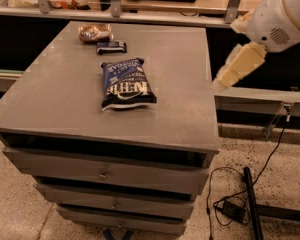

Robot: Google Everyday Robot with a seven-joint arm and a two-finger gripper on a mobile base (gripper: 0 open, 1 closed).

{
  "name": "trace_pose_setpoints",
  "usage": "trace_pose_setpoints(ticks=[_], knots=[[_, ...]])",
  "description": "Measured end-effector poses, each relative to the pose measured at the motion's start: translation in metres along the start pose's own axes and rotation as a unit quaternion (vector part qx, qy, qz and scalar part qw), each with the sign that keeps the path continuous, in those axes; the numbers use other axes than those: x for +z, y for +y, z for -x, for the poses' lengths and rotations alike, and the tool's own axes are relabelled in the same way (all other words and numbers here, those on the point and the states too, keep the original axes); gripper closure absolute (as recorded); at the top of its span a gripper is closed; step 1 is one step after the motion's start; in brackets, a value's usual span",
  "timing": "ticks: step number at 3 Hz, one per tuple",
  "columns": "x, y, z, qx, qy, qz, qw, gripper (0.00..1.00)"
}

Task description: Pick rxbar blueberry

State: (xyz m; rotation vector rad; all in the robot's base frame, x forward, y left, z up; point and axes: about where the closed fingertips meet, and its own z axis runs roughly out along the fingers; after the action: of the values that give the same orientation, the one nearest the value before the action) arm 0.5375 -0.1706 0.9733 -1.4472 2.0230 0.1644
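The rxbar blueberry is a small dark navy bar lying flat near the far left of the grey cabinet top. My gripper is a cream-coloured part hanging from the white arm at the right. It sits just off the cabinet's right edge, above the top's level, and points down and to the left. It is far to the right of the bar and touches nothing.
A large blue-and-white chip bag lies mid-table in front of the bar. A shiny brownish-gold packet lies just behind the bar. A railing and counter run along the back. Drawers sit below the top, and a cable lies on the floor at the right.
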Motion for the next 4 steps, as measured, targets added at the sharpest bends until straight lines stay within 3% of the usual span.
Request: trace_pose_setpoints(ticks=[1,2,4], knots=[[0.044,-0.056,0.022,0.018,-0.067,-0.020,0.9974,0.00],[0.082,-0.090,0.043,0.027,-0.099,-0.017,0.9946,0.00],[0.167,-0.119,0.101,0.059,-0.124,0.017,0.9904,0.00]])
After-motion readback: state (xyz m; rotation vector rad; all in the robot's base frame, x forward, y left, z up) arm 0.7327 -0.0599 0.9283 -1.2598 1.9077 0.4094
